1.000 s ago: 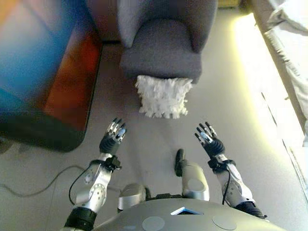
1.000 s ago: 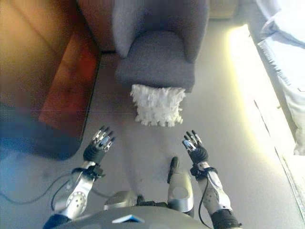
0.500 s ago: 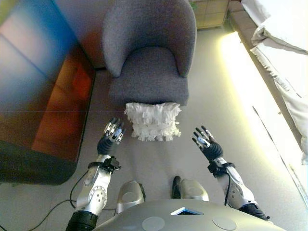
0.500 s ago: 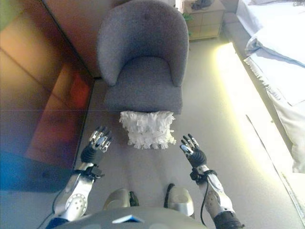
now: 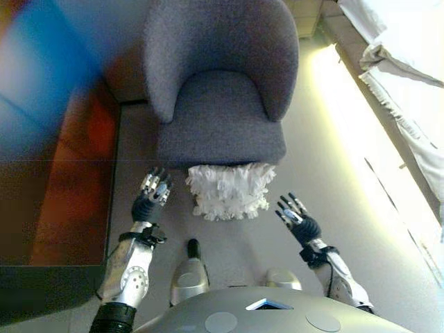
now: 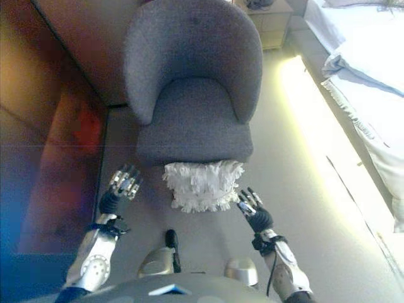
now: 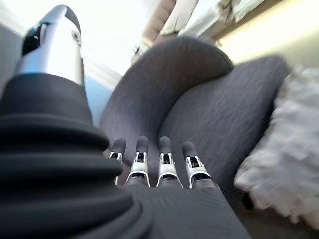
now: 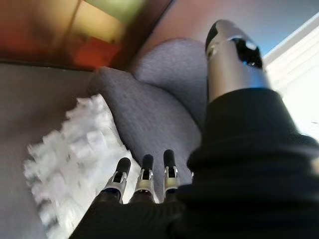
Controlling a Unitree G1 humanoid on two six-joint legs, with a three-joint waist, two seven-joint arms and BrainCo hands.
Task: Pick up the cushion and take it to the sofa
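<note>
A white ruffled cushion (image 5: 229, 191) lies on the floor against the front of a grey armchair (image 5: 220, 90). My left hand (image 5: 153, 194) is open, a little to the cushion's left. My right hand (image 5: 297, 220) is open, just off the cushion's right lower corner. Neither hand touches the cushion. The cushion also shows in the left wrist view (image 7: 286, 154) and in the right wrist view (image 8: 75, 159), past each hand's straight fingers. The armchair shows behind it in both wrist views.
A dark wooden cabinet (image 5: 62, 187) stands along the left. A bed with white bedding (image 5: 409, 76) runs along the right. A small wooden nightstand (image 6: 270, 22) stands behind the armchair. Grey floor (image 5: 326, 166) lies between armchair and bed.
The camera has moved forward, so armchair and cushion now sit closer. Both hands are nearer the cushion's sides, still open.
</note>
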